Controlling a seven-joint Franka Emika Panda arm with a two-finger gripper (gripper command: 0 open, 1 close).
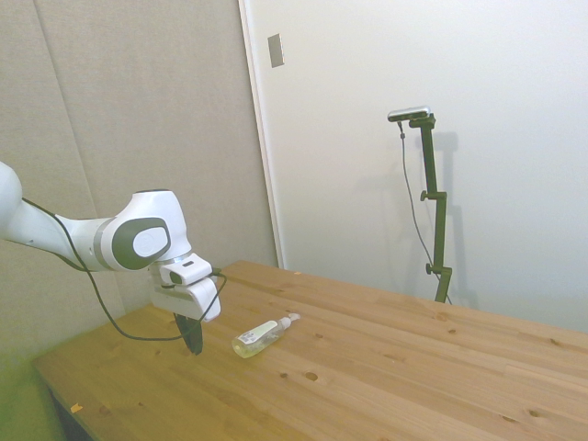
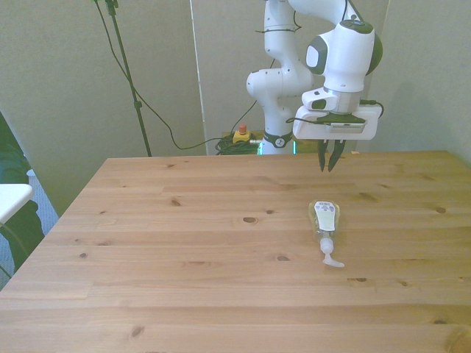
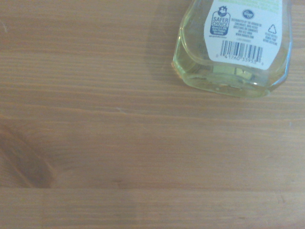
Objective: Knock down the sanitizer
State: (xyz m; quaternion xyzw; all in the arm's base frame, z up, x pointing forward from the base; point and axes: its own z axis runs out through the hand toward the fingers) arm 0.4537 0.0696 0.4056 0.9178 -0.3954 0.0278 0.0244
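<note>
The sanitizer point(image 2: 324, 223) is a slim clear bottle of pale yellowish liquid with a white pump. It lies flat on its side on the wooden table point(image 2: 184, 243), label up, pump pointing away from the arm. In the side view the sanitizer point(image 1: 260, 336) rests just right of the gripper point(image 1: 193, 344). My gripper point(image 2: 327, 165) hovers a little above the table behind the bottle's base, apart from it, dark fingers pointing down and nearly together with nothing between them. The wrist view shows the sanitizer point(image 3: 233, 47) base end with its barcode label.
A tangle of cables and a small red-topped device point(image 2: 241, 134) lie by the arm's base behind the table. A white object point(image 2: 11, 198) pokes in at the front view's left edge, off the table.
</note>
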